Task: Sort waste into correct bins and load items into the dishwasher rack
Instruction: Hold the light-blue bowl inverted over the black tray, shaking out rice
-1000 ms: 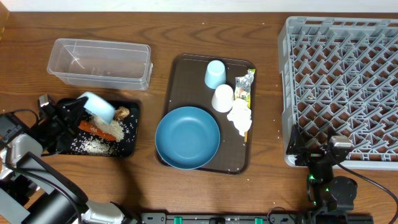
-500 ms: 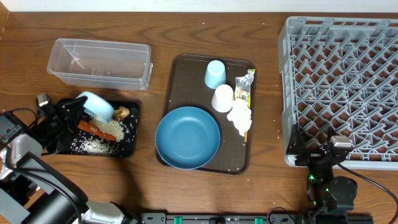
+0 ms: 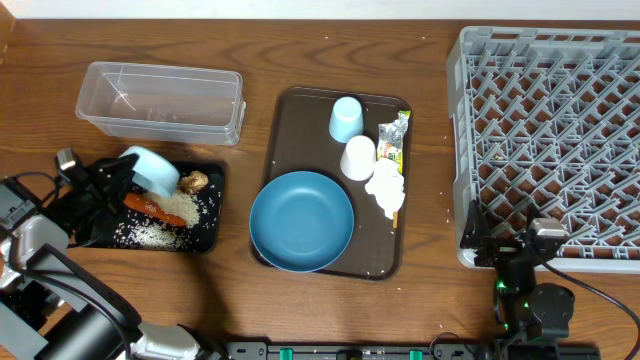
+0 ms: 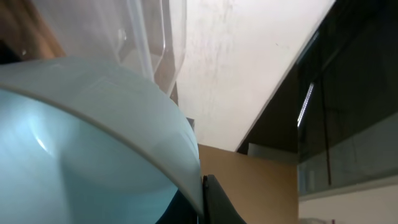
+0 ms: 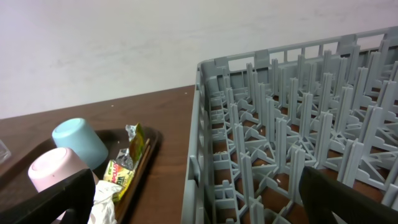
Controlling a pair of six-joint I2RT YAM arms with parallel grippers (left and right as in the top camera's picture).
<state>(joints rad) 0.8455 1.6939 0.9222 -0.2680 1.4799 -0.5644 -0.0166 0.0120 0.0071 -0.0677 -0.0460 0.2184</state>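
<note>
- The white bowl (image 3: pixel 152 170) hangs tipped over the black tray (image 3: pixel 213 238) near the tabletop's left edge, with the left pincer (image 3: pixel 128 175) clamped on its rim.
- It looks rigid, smooth and light. The glossy rim could slip, so it wants a firm pinch across the wall.
- Pale and bluish-white, it seems emptied: carrot (image 3: pixel 150 207), rice (image 3: pixel 155 234) and brown lump (image 3: pixel 197 181) lie in the tray.
- The right pincer (image 3: pixel 487 243) stands apart, empty, by the front-left corner of the rack (image 3: pixel 560 130).
</note>
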